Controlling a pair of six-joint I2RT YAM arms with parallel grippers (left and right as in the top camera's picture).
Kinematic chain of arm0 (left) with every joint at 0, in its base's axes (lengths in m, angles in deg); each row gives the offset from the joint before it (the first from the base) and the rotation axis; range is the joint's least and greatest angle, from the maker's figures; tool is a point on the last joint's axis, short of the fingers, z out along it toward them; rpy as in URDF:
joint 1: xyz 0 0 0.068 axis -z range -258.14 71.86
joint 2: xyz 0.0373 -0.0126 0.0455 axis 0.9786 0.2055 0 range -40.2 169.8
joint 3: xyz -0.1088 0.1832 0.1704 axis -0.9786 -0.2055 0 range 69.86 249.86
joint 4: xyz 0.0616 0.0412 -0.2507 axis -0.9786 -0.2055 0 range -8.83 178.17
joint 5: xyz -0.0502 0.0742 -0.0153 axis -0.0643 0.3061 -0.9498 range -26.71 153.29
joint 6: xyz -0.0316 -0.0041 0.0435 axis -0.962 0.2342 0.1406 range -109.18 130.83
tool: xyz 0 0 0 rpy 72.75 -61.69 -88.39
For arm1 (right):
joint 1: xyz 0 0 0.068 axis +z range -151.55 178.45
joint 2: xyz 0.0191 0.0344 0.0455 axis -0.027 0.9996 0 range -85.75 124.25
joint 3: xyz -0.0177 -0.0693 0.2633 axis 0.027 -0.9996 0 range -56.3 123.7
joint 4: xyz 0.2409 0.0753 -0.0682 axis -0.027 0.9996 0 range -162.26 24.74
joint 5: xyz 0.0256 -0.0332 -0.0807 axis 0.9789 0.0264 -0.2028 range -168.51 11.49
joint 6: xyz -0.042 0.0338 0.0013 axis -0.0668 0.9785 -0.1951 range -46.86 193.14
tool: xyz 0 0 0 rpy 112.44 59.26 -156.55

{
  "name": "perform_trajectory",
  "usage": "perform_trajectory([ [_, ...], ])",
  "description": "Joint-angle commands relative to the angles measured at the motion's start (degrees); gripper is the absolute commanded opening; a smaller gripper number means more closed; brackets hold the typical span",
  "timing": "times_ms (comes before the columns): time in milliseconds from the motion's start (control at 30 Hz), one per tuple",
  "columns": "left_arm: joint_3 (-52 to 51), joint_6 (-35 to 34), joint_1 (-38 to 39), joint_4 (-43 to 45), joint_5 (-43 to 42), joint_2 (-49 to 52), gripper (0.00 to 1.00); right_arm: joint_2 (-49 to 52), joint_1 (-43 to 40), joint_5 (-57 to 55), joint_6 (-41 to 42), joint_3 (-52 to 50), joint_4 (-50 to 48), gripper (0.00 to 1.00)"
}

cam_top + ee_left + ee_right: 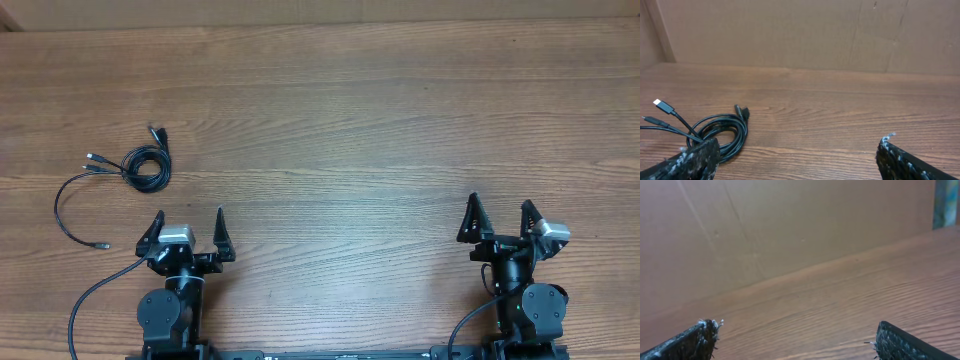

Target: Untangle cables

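Even, soft, warm light on the wooden bench (380, 120); shadows faint, no glare. Overhead view sharp; right wrist view slightly soft.

The left arm (165, 310) and the right arm (530, 310) are matte black, each with a round, drum-like joint housing low on its body. The left gripper (190, 212) and the right gripper (500, 200) each carry two pointed, triangular black jaws. A small silver-grey block (175, 235) caps each wrist. A thick black cable (85, 300) curves away from each arm. In the wrist views the fingertips (697, 155) look coarse-textured, flecked with whitish scuffs at the edges.
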Motion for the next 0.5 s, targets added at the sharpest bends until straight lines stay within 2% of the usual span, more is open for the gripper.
perform_trajectory([
  [0,-0.20,1.27,0.28,-0.13,0.48,-0.66,1.00,-0.46,-0.24,-4.94,-0.48,-0.55,-1.84,1.00],
  [100,-0.20,1.27,0.28,-0.04,0.59,-0.66,0.99,-0.46,-0.24,-10.99,-0.42,-0.55,-4.11,1.00],
  [200,-0.20,1.25,0.28,-0.11,0.52,-0.66,0.99,-0.46,-0.24,-10.75,0.00,-0.57,-3.50,1.00],
  [467,-0.20,-1.99,0.28,-0.11,0.37,-0.66,0.99,-0.44,-0.24,3.10,-0.02,-0.57,-0.98,1.00],
])
